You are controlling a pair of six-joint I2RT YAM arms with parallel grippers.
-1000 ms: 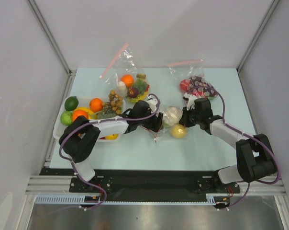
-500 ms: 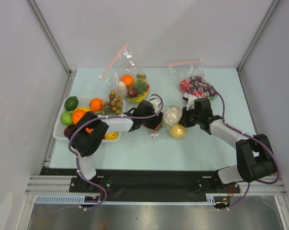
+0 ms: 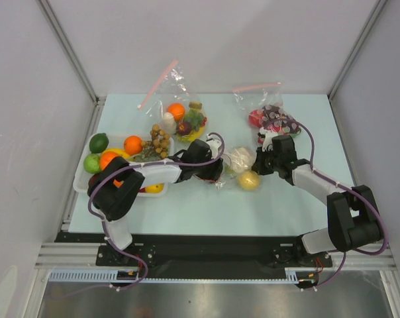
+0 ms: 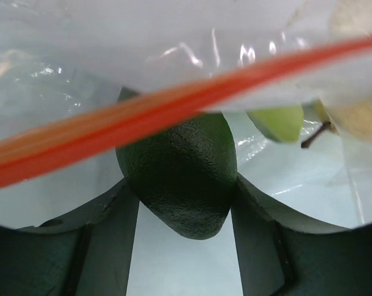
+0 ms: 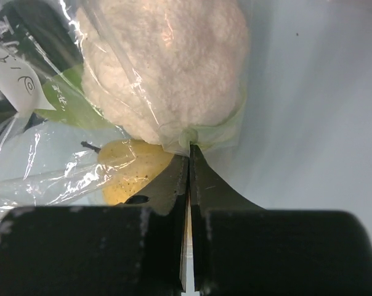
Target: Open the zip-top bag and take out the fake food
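Note:
The zip-top bag point(image 3: 230, 169) lies mid-table, clear and crinkly, its red-orange zip rim point(image 4: 143, 123) slanting across the left wrist view. My left gripper point(image 3: 213, 170) reaches into its mouth, and both fingers press the sides of a dark green piece point(image 4: 180, 179). My right gripper point(image 5: 189, 151) is shut on a pinch of the bag's plastic at the far end. Inside the bag lie a pale white leafy head point(image 5: 167, 68), a yellow fruit point(image 5: 133, 169) and a white label point(image 5: 16, 86). From above, the yellow fruit point(image 3: 248, 179) sits just in front of the white head point(image 3: 240, 159).
A white tray point(image 3: 81, 180) at the left holds oranges, limes and a brown bumpy cluster point(image 3: 159, 140). Two other clear bags with pink zip strips lie at the back, one point(image 3: 180, 116) centre-left and one point(image 3: 271, 119) right, close behind my right arm.
My left gripper's jaws have narrowed onto the dark green piece, and the left arm's elbow swung. The right gripper stayed almost in place with the bag's end.

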